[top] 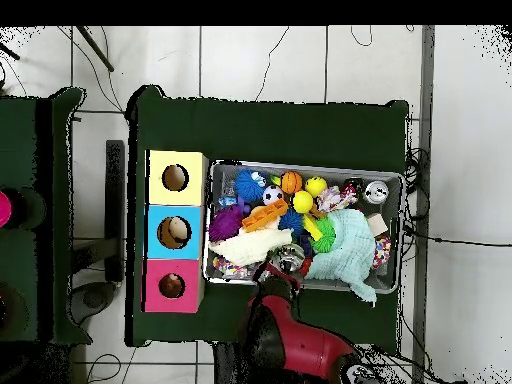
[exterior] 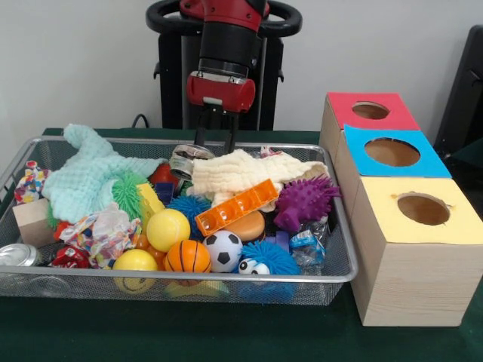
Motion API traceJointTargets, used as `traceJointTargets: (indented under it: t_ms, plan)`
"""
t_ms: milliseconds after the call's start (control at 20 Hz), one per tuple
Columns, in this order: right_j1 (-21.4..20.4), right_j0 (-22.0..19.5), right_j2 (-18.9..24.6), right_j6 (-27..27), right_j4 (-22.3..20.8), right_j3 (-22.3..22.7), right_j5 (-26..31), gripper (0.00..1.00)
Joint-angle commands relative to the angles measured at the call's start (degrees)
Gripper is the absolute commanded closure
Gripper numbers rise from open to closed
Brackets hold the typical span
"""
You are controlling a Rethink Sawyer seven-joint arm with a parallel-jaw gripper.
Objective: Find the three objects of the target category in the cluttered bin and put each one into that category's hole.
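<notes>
Bin on the green tabletop, packed with clutter; how many targets are already sorted cannot be told. Gripper hangs at the bin's far rim, fingers fully open and empty, just above a cream cloth.

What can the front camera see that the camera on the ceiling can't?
Only the front view shows the side of the bin, its wire mesh wall, and the wooden sides of the boxes, like the yellow-topped box. Only the overhead view shows the white tiled floor around the whole green table, with cables lying on it. Both show the gripper at the bin's robot-side edge, open, plus the mint cloth, the purple spiky ball and the three holes.
</notes>
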Motion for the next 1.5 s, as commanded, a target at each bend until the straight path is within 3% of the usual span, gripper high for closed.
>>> traceJointTargets:
  t_ms: [50, 450, 600, 900, 1150, 1500]
  plan:
    - [-0.2, -0.4, 0.8, 10.5, 2.4, -4.4, -5.9, 0.00]
    - [0.0, -4.2, 5.5, 12.4, -0.6, -4.2, -4.4, 0.00]
    - [-0.7, -5.0, 6.7, 12.3, -0.5, -3.7, -2.3, 0.00]
    - [-2.3, -10.3, 14.1, 13.8, -1.2, -0.4, 5.0, 0.00]
    - [2.0, -15.6, 21.7, 16.9, -3.9, 0.4, 1.0, 0.00]
    - [6.0, -18.9, 26.2, 16.4, -5.8, 0.3, -2.1, 0.00]
